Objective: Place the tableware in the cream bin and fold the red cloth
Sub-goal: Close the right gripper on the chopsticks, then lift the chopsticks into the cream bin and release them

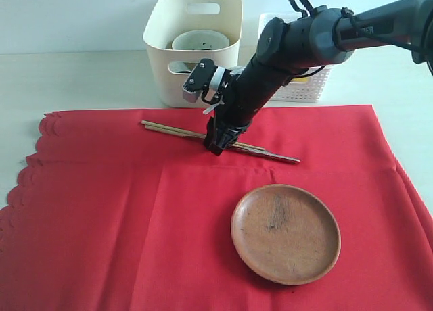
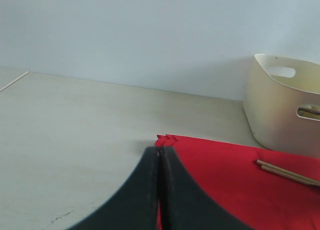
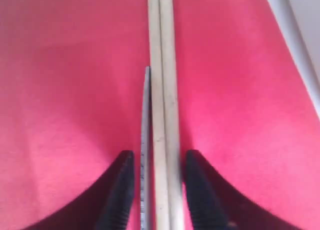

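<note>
The red cloth (image 1: 122, 223) lies spread flat on the table. On it, wooden chopsticks (image 1: 172, 130) and a slim metal knife (image 1: 274, 153) lie side by side in one line. My right gripper (image 1: 220, 147) is down on them, open. In the right wrist view its fingers (image 3: 122, 182) straddle the knife (image 3: 147, 105) and chopsticks (image 3: 162, 65) with small gaps either side. A round brown wooden plate (image 1: 285, 233) sits on the cloth nearer the front. The cream bin (image 1: 162, 54) behind holds a pale bowl (image 1: 199, 40). My left gripper (image 2: 160, 152) is shut and empty, held well above the table.
A white lattice basket (image 1: 308, 88) stands to the right of the cream bin, partly behind my right arm. Bare pale tabletop (image 2: 75, 130) stretches left of the cloth. The cloth's scalloped edge (image 1: 27, 169) runs along its left side.
</note>
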You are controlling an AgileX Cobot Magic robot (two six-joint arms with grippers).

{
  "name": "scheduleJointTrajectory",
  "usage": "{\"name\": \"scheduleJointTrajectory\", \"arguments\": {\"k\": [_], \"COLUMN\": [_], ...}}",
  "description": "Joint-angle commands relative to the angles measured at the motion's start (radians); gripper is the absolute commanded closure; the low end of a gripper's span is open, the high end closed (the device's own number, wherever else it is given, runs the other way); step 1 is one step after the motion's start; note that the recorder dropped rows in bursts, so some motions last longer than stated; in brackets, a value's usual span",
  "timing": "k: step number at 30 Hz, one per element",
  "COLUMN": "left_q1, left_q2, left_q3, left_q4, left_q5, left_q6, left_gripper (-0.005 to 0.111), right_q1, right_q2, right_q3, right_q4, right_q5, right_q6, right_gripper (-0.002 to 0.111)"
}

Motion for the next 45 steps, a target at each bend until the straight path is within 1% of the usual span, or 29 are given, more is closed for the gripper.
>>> {"name": "scheduleJointTrajectory", "arguments": {"k": [1,11,16,19,30,33,36,39,42,45], "left_q1": [0.002,0.002,0.002,0.002,0.002,0.002,0.002,0.002,0.002,0.002], "left_q2": [-0.005,-0.005,-0.005,-0.005,-0.005,-0.005,-0.005,-0.005,-0.005,-0.005], "left_q3": [0.003,0.003,0.003,0.003,0.003,0.003,0.003,0.003,0.003,0.003], "left_q4": [-0.003,-0.003,-0.003,-0.003,-0.003,-0.003,-0.003,-0.003,-0.003,-0.003], "left_q5": [-0.001,-0.001,-0.001,-0.001,-0.001,-0.001,-0.001,-0.001,-0.001,-0.001], "left_q6": [0.006,0.006,0.006,0.006,0.006,0.006,0.006,0.006,0.006,0.006], "left_gripper": [0.107,0.107,0.107,0.107,0.107,0.107,0.107,0.107,0.107,0.107], "right_q1": [-0.003,-0.003,-0.003,-0.003,-0.003,-0.003,-0.003,-0.003,-0.003,-0.003], "right_q2": [-0.013,-0.07,-0.065,-0.054,-0.027,-0.018,0.007,0.004,0.0,0.0], "right_q3": [0.011,0.011,0.011,0.011,0.011,0.011,0.011,0.011,0.011,0.011], "right_q4": [-0.033,-0.055,-0.052,-0.052,-0.054,-0.097,-0.185,-0.19,-0.185,-0.184], "right_q5": [0.087,0.075,-0.028,-0.059,-0.051,-0.08,-0.121,-0.081,-0.037,-0.044], "right_q6": [0.009,0.017,0.061,0.059,0.059,0.059,0.17,0.189,0.152,0.126], "right_gripper": [0.061,0.061,0.061,0.062,0.062,0.062,0.062,0.062,0.062,0.062]}}
